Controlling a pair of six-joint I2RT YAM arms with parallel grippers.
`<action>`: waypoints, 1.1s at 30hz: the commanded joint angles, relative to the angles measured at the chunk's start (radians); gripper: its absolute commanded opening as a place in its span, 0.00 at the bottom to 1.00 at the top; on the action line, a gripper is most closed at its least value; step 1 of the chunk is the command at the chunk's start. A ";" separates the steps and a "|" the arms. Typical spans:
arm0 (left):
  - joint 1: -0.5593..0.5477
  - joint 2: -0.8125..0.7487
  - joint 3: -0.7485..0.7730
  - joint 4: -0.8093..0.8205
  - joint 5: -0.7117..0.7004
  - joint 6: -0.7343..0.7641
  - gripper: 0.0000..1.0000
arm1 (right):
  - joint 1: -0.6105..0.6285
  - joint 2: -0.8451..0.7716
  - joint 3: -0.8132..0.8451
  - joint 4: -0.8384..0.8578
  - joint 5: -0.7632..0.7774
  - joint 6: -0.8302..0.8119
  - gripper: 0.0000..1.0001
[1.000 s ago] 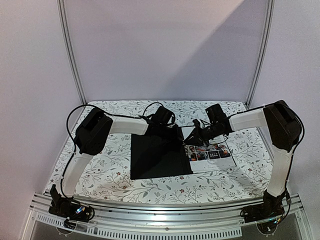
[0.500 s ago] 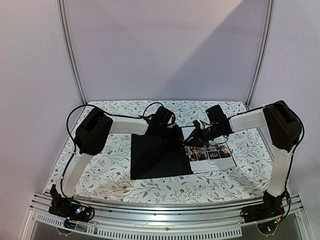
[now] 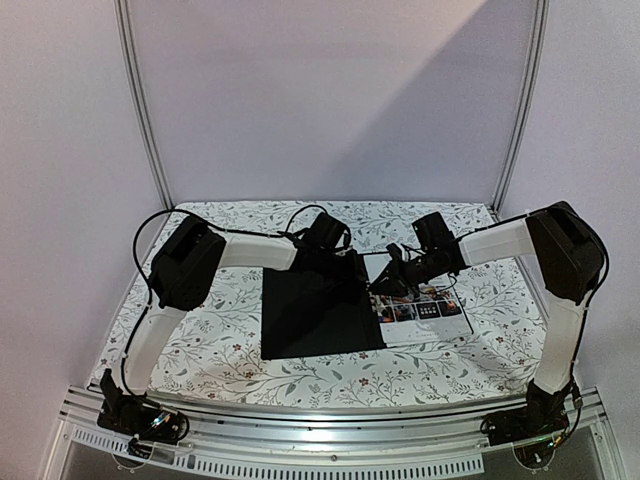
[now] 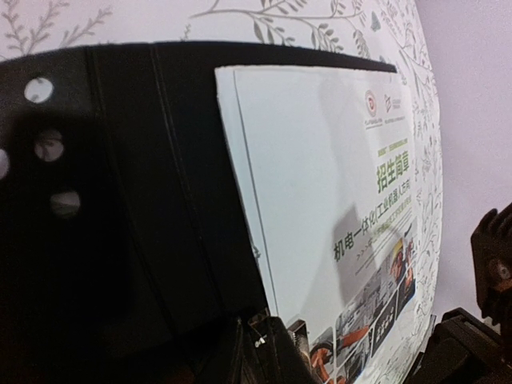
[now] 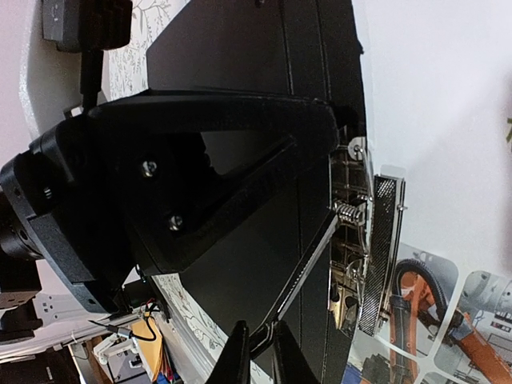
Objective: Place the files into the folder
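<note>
Clamp lever (image 5: 302, 270), nipped in right pincer (image 5: 258, 348), stands over folder (image 5: 240, 48) beside files (image 5: 432, 120).

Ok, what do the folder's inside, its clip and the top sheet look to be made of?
Folder: matte black, likely plastic or coated board; barely reflects. Clip: bright metal, glinting, with a coil spring. Top sheet: thin printed paper, white with colour photos.

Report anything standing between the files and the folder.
Nothing visible does. The files already lie on the right half of the open folder, their inner edge at the metal clip by the spine. The right gripper is shut on the clip's lever; the left gripper is down beside it.
</note>
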 commanded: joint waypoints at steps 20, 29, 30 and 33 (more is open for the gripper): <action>-0.014 0.033 -0.036 -0.054 -0.014 0.006 0.12 | 0.027 -0.019 -0.081 -0.032 -0.019 -0.027 0.11; -0.009 0.031 -0.035 -0.055 -0.017 0.006 0.12 | 0.028 -0.011 -0.103 -0.079 0.015 -0.074 0.10; -0.010 0.031 -0.034 -0.055 -0.016 0.006 0.12 | 0.029 -0.011 -0.103 -0.087 0.023 -0.079 0.10; -0.008 0.033 -0.033 -0.055 -0.016 0.006 0.12 | 0.030 -0.008 -0.103 -0.120 0.052 -0.106 0.10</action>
